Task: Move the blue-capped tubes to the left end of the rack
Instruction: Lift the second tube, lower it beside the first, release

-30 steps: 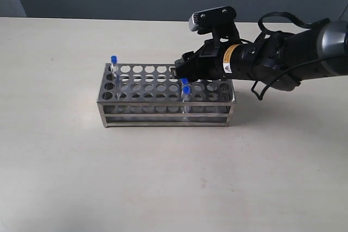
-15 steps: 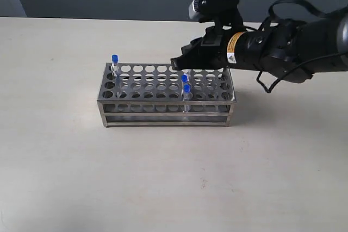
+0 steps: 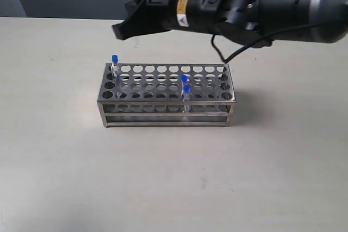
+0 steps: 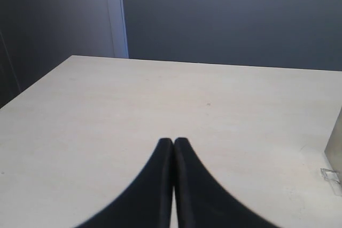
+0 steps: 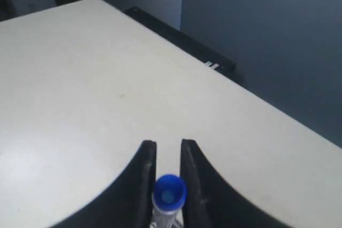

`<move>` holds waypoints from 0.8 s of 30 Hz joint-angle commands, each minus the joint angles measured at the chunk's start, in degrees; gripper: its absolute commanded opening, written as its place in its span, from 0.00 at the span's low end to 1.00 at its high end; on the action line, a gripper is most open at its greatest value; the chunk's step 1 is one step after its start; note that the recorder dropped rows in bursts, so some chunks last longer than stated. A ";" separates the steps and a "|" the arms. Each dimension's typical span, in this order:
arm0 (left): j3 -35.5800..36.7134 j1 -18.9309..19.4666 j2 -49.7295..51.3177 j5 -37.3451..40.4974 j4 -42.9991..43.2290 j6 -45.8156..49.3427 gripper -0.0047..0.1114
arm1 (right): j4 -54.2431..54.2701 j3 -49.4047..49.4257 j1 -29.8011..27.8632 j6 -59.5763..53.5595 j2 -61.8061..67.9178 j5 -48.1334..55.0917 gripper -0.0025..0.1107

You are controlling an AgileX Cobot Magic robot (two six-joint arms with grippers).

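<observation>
Right claw [image 5: 166, 150], clamped on a blue-capped tube [image 5: 170, 195], hangs above the left end of the rack [image 3: 163, 82]. The next move looks like lowering it straight in. Left claw [image 4: 173, 143] is pressed together.

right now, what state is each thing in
rack: upright, three tubes standing in it
left-end tube: seated in a hole, capped
two middle tubes: seated in holes, capped
fourth tube: capped, held off the rack
right gripper: shut on the fourth tube
left gripper: shut, empty
</observation>
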 commanded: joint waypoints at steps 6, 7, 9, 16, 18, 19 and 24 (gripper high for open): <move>0.19 -0.53 -0.21 0.13 -0.25 -0.10 0.04 | -0.32 -2.47 5.90 0.06 5.24 2.92 0.01; 0.19 -0.53 -0.21 0.13 -0.25 -0.10 0.04 | -0.19 -2.47 5.90 0.06 5.60 2.20 0.01; 0.19 -0.53 -0.21 0.13 -0.25 -0.10 0.04 | 0.07 -2.47 5.90 0.06 6.27 0.97 0.01; 0.19 -0.53 -0.21 0.13 -0.14 -0.10 0.04 | -0.59 -3.27 5.90 0.06 8.60 -0.57 0.01; 0.19 -0.53 -0.21 0.13 -0.14 -0.10 0.04 | -1.23 -4.17 5.90 -0.09 9.19 -0.75 0.01; 0.19 -0.53 -0.21 0.13 -0.14 -0.10 0.04 | -1.23 -4.48 5.90 -0.09 9.53 -0.75 0.01; 0.19 -0.53 -0.21 0.13 -0.14 -0.10 0.04 | -2.59 -6.97 5.90 -0.21 9.63 1.64 0.01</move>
